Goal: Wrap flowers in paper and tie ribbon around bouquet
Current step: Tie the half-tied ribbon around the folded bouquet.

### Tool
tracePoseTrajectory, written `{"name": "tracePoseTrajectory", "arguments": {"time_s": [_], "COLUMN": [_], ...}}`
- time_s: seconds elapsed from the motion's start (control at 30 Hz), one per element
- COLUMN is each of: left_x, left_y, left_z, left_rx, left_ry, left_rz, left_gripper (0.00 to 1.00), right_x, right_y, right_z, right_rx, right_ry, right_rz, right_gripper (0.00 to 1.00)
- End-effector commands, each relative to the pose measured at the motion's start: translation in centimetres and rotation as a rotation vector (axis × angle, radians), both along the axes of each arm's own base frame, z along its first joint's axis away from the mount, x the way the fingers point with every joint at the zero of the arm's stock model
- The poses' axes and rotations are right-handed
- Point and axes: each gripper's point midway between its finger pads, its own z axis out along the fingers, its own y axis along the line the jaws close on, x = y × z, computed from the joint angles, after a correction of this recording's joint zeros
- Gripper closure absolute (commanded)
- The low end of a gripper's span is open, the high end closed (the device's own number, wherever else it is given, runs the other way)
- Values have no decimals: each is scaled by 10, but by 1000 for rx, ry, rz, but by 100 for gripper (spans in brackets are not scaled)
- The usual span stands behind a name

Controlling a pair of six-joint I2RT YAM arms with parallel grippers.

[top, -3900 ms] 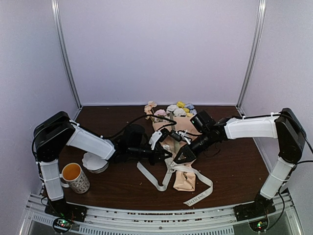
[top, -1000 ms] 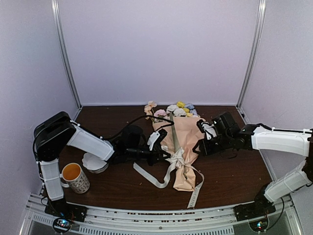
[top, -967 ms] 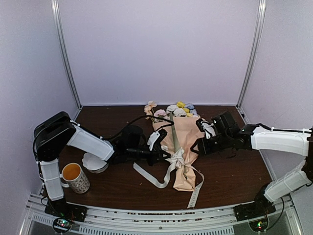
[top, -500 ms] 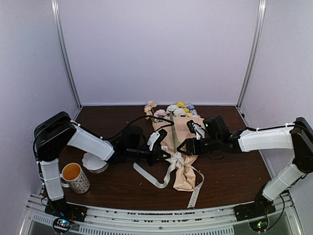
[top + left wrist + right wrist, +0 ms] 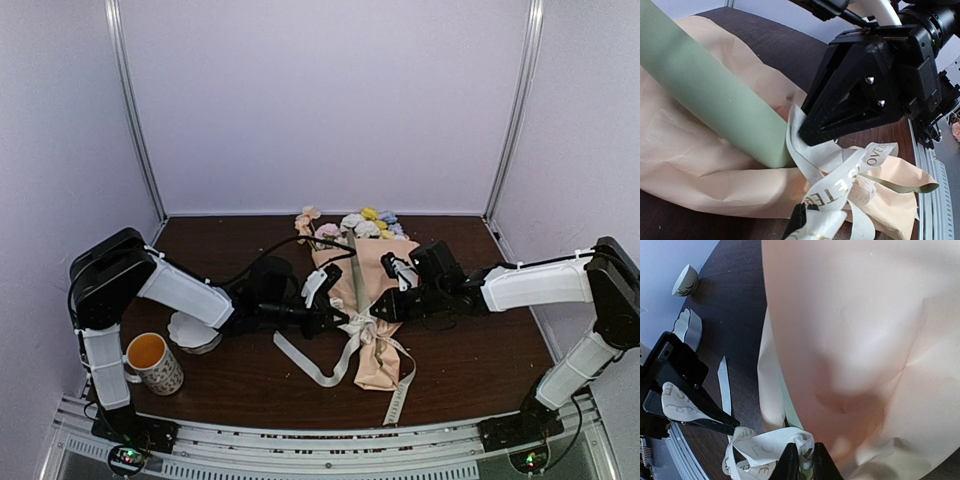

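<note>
While the bouquet (image 5: 368,265) is lying on the table (image 5: 220,250) in the top view, both arms are meeting at its waist. From the left wrist, the right gripper (image 5: 802,136) is pinching the ribbon (image 5: 840,187) beside the paper (image 5: 700,165). From the right wrist, the left gripper (image 5: 726,421) is clamping a ribbon loop.

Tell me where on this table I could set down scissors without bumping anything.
Widest bare table: front right, between the bouquet and the right arm. Also the far left corner behind the left arm, and the front strip between the mug and the ribbon tails. Crowded: the centre, plus the bowl beside the mug.
</note>
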Motion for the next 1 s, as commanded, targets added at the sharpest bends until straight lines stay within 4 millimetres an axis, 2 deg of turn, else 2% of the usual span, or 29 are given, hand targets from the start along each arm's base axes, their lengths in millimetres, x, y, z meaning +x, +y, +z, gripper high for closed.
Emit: {"name": "tracePoseTrajectory", "arguments": {"time_s": [0.0,0.23,0.33,0.53,0.7,0.97], "left_x": [4,5,5,4,5,2], "left_y": [-2,-2,-1,1,2,11], "left_z": [4,3,2,5,4,0], "left_rx": [-28,-19,-13,-25,-1,22], "left_ry": [-13,-15,-15,-11,4,44], "left_rz": [-4,3,2,10,17,48], "left_gripper": [100,100,100,100,100,100], "right_x": [-1,-5,-7,-11,-14,-30], "right_y": [-3,-7,-8,-15,-35,-85], "right_z": [10,10,9,19,15,-21], "right_rx": [13,3,-2,-8,-52,-126], "right_ry": [-14,2,12,-6,-22,46], "right_rz": [-24,-31,-31,-32,-85,-213], "right_gripper": [89,94,100,100,100,100]}}
